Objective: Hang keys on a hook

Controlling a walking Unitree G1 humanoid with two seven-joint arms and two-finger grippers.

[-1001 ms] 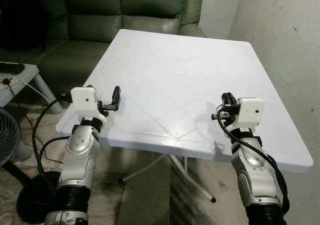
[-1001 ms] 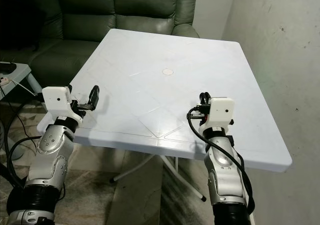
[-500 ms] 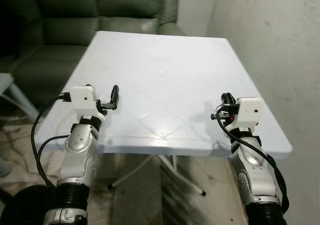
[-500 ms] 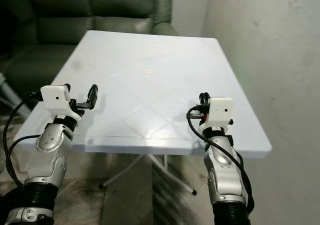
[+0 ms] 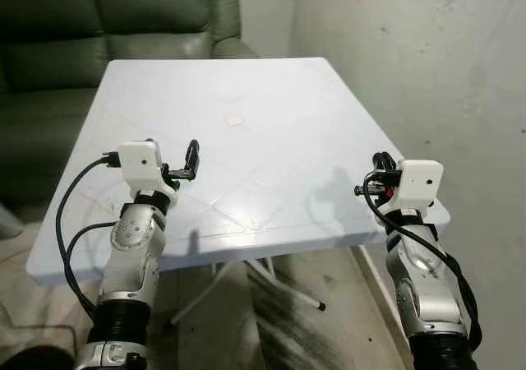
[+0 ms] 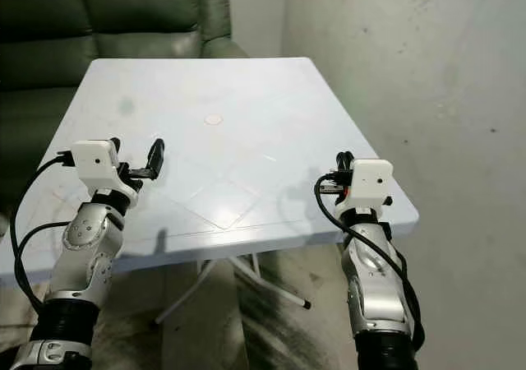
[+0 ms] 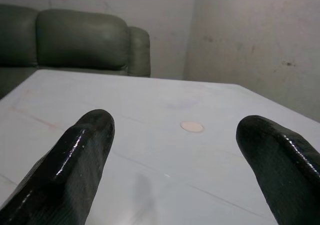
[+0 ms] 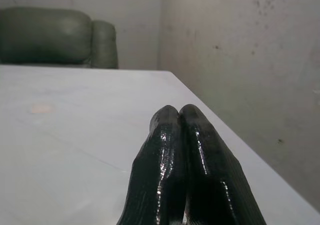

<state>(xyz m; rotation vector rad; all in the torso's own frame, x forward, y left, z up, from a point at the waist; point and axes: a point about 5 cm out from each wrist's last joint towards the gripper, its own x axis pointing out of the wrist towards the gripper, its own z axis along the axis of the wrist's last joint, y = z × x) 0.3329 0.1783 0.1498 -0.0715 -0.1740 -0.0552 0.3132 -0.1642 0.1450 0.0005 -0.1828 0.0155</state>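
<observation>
No text, label, brand, number or sign can be read on any surface here, neither on the table nor on the wall.

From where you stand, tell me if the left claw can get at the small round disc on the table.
Probably yes: the left claw is open above the white table, and only bare tabletop lies between it and the disc.

- Both silver arms are raised with elbows bent, forearms rising to wrists that each carry a white camera box.
- The left end effector (image 5: 191,158) points forward, its two black fingers (image 7: 75,160) spread well apart.
- The right end effector (image 5: 380,173) also points forward, its fingers (image 8: 165,165) pressed together, tips touching, with nothing between them.
</observation>
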